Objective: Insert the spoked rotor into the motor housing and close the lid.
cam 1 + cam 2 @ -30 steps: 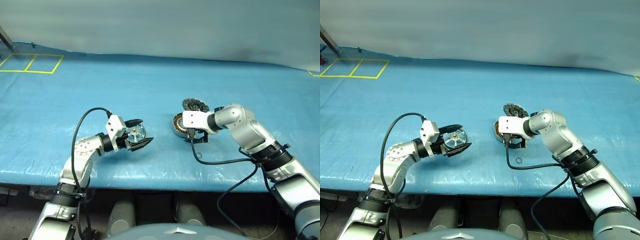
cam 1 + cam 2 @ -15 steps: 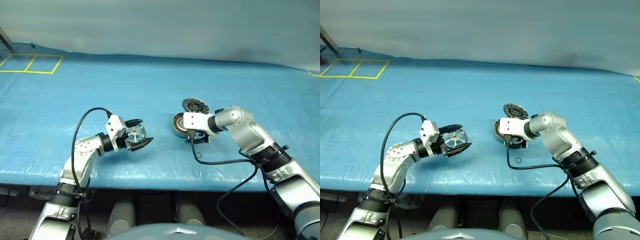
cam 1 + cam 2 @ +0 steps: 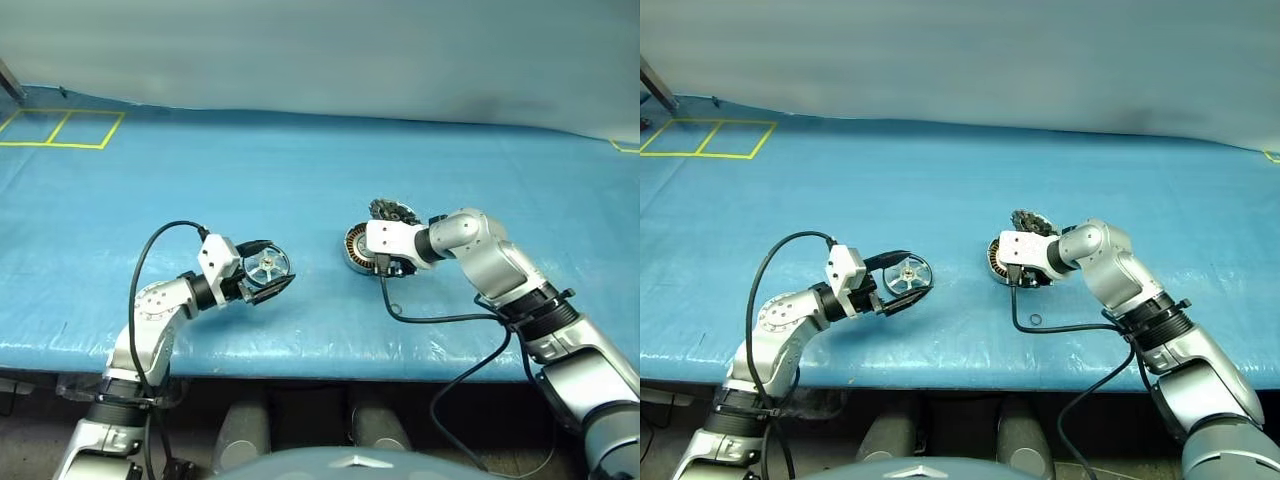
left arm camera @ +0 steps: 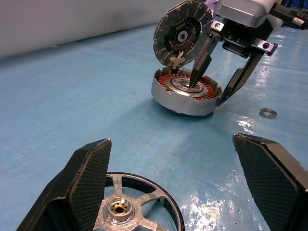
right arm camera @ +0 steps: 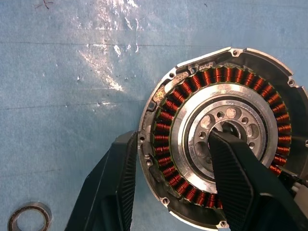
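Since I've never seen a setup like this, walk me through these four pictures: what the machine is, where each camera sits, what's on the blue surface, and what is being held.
This is a humanoid robot with two arms, each ending in a gripper of two black fingers. Two pictures come from cameras in its head, looking down over a blue-covered table. The other two come from cameras on its wrists, looking along the fingers.

The left gripper is wide open around the spoked rotor, a small silver-spoked wheel; no firm grip on it shows.

The right gripper straddles the wall of the motor housing, a round puck with copper windings: one finger is inside at the silver centre, the other outside. The lid, hinged to the housing, stands open. A small loose ring lies nearby.
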Motion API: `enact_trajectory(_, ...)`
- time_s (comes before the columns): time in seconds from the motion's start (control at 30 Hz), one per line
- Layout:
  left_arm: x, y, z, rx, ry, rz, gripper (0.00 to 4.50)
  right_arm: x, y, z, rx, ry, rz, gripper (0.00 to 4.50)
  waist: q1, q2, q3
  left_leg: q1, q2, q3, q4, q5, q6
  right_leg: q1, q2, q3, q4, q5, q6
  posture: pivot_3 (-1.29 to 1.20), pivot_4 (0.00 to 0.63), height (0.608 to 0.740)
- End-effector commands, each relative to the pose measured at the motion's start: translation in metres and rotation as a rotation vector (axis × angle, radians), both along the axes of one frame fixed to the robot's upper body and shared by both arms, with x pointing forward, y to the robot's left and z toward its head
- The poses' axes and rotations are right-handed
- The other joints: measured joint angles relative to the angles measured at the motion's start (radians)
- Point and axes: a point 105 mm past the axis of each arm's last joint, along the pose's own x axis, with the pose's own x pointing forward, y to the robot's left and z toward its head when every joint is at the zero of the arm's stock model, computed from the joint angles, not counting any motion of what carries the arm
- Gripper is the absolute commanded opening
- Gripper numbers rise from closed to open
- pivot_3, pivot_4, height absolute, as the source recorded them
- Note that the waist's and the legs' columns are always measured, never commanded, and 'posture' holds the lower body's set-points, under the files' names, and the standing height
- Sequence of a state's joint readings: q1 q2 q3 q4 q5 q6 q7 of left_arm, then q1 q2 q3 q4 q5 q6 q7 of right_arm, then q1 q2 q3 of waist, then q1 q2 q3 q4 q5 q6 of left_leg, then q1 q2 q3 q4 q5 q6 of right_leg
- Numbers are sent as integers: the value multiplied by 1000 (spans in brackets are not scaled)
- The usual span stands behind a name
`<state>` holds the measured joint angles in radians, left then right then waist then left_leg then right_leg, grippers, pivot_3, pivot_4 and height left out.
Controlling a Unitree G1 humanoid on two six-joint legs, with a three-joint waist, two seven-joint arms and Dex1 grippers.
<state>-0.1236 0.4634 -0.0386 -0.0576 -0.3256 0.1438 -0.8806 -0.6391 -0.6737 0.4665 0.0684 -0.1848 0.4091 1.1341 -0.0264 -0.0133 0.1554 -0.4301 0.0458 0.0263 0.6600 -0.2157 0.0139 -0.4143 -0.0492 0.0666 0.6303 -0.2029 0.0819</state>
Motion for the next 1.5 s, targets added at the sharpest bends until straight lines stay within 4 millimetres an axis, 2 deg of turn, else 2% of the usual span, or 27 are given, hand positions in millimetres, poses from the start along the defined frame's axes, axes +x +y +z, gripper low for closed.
enact_trajectory(0.03,-1,9,15,-4,-59,36,4441,-11,28,12,72,-30,95,1954,-3,0,0,0,0,0,-1,0,0,-1,0,0,0,0,0,0,150,740)
enact_trajectory(0.17,-4,17,15,3,-56,68,4441,-24,51,9,109,-9,166,1954,-6,0,0,0,0,0,-3,0,0,-2,0,0,0,-1,-1,0,150,740)
enact_trajectory(0.37,-6,19,15,0,-50,88,4441,-42,72,-3,132,62,222,1954,-1,0,0,0,0,0,-3,0,0,-1,0,0,0,-1,-1,0,150,740)
enact_trajectory(0.5,-8,18,15,-2,-46,92,4441,-43,67,-18,82,99,200,1954,0,0,0,0,0,0,-3,0,0,-1,0,0,0,-1,-1,0,150,740)
enact_trajectory(0.6,-8,18,15,-2,-44,93,4441,-42,63,-21,72,107,186,1954,0,-1,-1,2,0,0,-3,0,0,0,0,0,0,-1,-1,0,150,740)
enact_trajectory(0.67,-8,18,15,0,-44,95,4441,-43,66,-17,108,100,186,2652,0,-1,-1,2,0,0,-3,0,0,0,0,0,0,-1,-1,0,150,740)
enact_trajectory(0.77,-7,17,15,-1,-41,92,4441,-39,75,2,225,32,151,3451,3,-1,-1,1,0,0,-3,0,-1,0,0,0,0,-1,-1,0,150,740)
enact_trajectory(0.87,-7,14,14,-4,-35,78,4441,-43,77,17,307,14,142,3451,5,-1,0,-1,0,0,-3,0,-1,-1,0,0,0,-1,-1,0,150,740)
enact_trajectory(1.17,-8,-5,8,-18,15,-29,4441,-53,63,52,502,-70,14,3451,9,-1,0,-1,0,0,-3,0,-1,-1,0,-1,0,-1,-1,0,150,740)
enact_trajectory(1.3,-10,-13,6,-25,36,-83,4441,-63,42,41,508,-54,-97,3451,11,-1,-1,-1,0,0,-3,0,-1,-1,0,-1,-1,-1,-1,0,150,740)
enact_trajectory(1.4,-10,-18,4,-15,41,-133,4441,-71,16,25,534,-48,-259,3451,16,-1,-1,-1,0,0,-4,0,-1,-1,0,-1,-1,-1,-1,0,150,740)
enact_trajectory(1.5,-10,-21,3,-7,44,-169,4441,-77,0,19,620,-42,-376,3451,13,-1,-1,-1,0,0,-3,0,-1,-1,0,-1,-2,-1,-1,0,150,740)
